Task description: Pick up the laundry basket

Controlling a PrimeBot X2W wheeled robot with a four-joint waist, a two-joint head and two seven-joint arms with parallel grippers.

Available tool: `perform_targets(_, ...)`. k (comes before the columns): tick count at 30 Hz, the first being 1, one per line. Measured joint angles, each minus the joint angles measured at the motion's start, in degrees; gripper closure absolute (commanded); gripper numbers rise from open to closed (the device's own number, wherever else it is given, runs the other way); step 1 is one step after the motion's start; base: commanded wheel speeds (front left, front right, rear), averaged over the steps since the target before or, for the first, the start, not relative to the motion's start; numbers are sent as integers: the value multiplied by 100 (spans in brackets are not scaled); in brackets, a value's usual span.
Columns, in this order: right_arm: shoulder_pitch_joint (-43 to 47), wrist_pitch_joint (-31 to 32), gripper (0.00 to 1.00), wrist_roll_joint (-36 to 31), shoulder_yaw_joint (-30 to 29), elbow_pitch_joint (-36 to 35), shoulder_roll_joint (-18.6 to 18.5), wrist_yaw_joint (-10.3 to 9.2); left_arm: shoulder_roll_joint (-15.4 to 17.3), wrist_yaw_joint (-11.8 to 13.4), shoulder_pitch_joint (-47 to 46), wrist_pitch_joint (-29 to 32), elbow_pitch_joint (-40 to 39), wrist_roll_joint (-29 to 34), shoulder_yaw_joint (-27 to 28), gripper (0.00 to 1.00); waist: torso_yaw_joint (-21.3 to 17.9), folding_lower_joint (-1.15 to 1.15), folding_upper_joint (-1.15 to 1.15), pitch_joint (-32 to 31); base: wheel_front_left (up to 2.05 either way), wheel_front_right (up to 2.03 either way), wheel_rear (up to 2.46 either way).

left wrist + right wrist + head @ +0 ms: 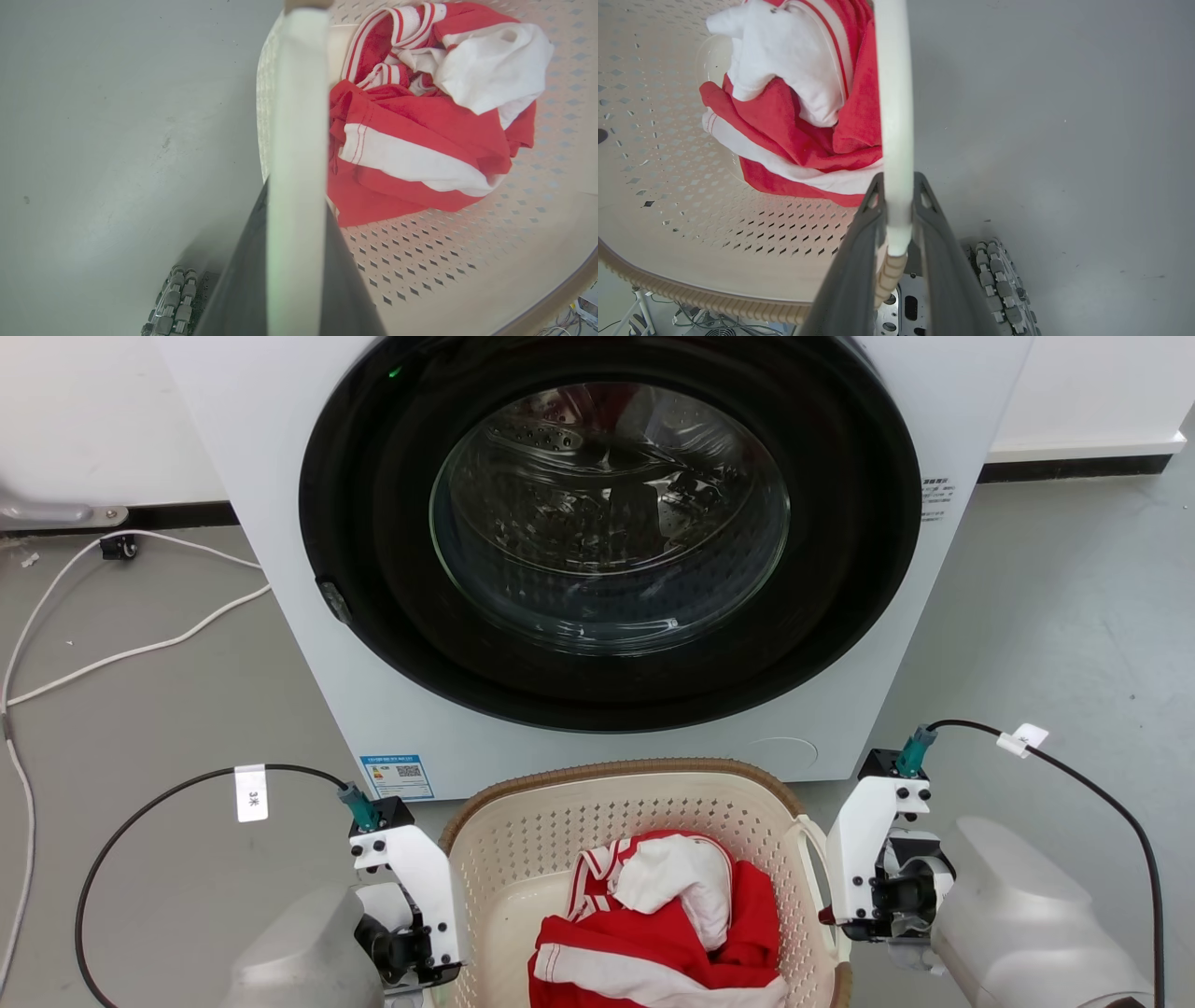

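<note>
My left claw (296, 205) pinches one white handle (299, 93) of the laundry basket (560, 821). My right claw (896, 186) pinches the other. The basket is just in front of the washer (280, 476). I think only lifting is left.

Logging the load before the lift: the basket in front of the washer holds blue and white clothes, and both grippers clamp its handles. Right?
No. The clothes in the basket are red and white, as the head view shows; the rest holds.
</note>
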Motion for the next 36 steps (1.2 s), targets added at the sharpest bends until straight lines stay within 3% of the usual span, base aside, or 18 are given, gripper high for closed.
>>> perform_targets(36,129,625,100,-559,-899,-8,51,2,-13,-1,19,8,99,-258,-198,100,-2,0,0,-15,0,0,0)
